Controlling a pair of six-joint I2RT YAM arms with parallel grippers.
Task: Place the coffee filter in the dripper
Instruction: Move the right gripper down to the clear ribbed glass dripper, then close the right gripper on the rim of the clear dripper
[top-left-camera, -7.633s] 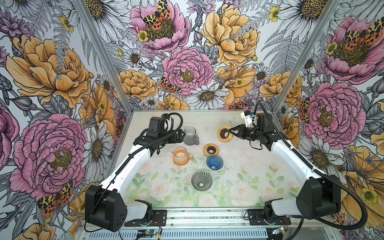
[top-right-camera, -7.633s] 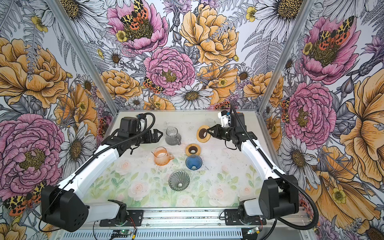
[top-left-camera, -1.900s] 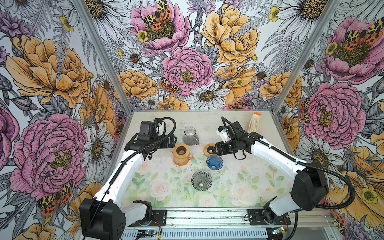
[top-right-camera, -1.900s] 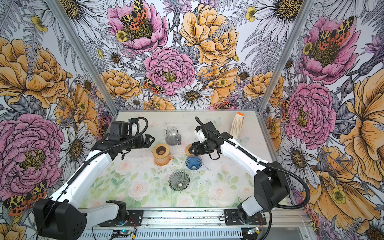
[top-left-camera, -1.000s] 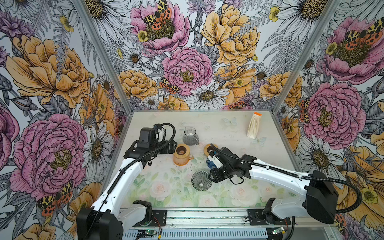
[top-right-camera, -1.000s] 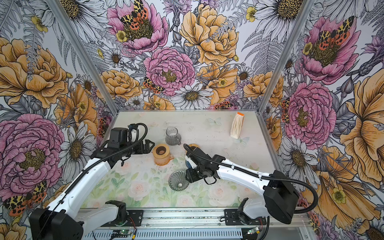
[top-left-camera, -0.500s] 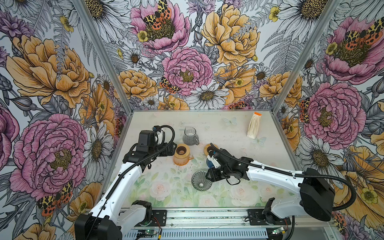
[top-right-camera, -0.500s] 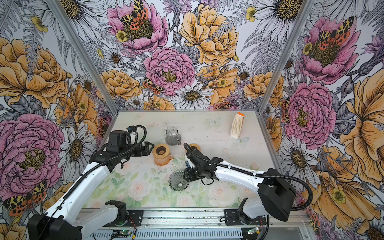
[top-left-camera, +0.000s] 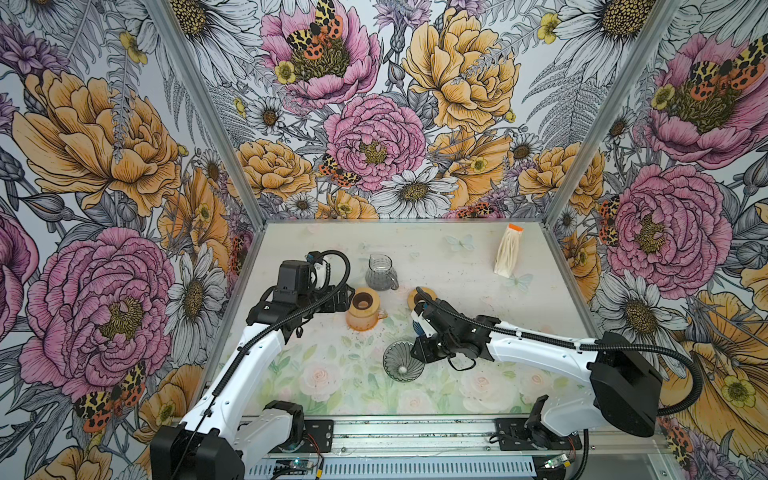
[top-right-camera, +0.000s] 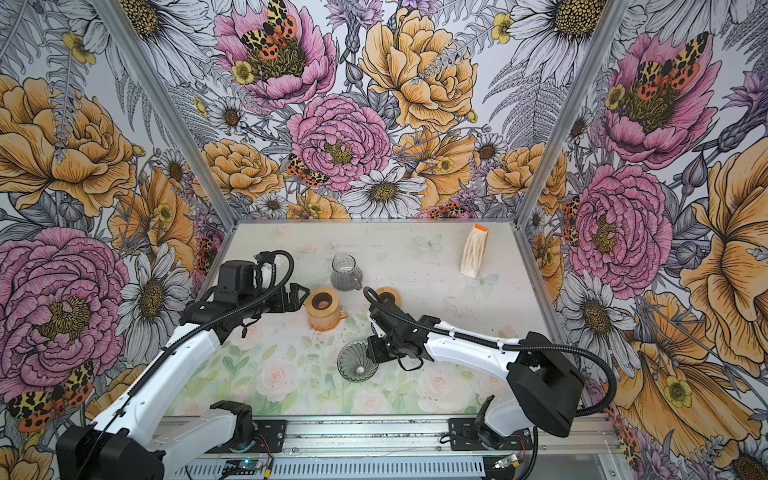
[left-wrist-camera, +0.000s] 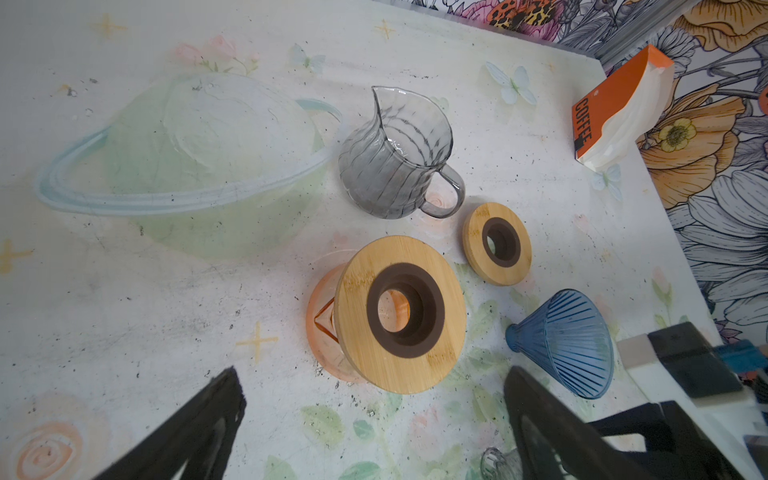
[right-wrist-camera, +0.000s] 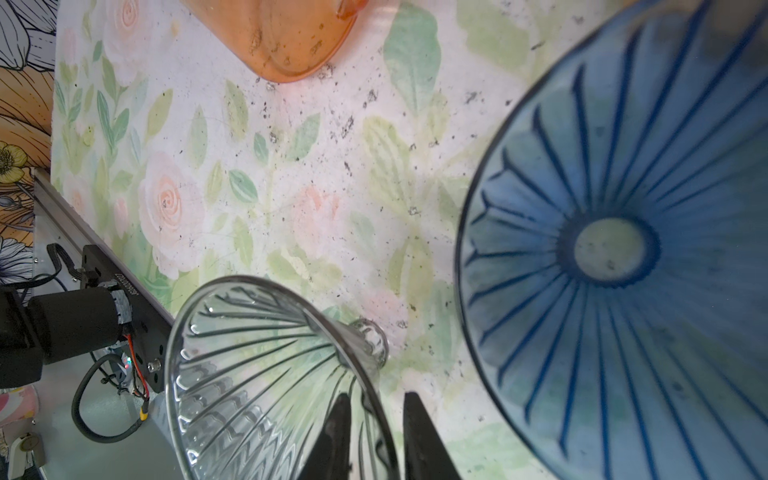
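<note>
Coffee filter pack (top-left-camera: 508, 251) lies untouched at the far right corner of the surface (top-left-camera: 436, 257). Right end effector (right-wrist-camera: 376, 405) straddles the rim of the clear dripper (right-wrist-camera: 249, 353), jaws nearly together, pinch unclear, probably to right it first; left end effector (top-left-camera: 343, 297) gapes wide, empty.

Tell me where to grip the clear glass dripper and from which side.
Pinch the thin rim wall of the clear glass dripper, one finger inside, one outside, from the side of the right gripper. The flared mouth looks too wide to span.

You had a grey glass pitcher (left-wrist-camera: 395, 166) just behind the capped orange carafe (top-left-camera: 360, 320), a loose wooden ring (left-wrist-camera: 471, 245) beside them.
</note>
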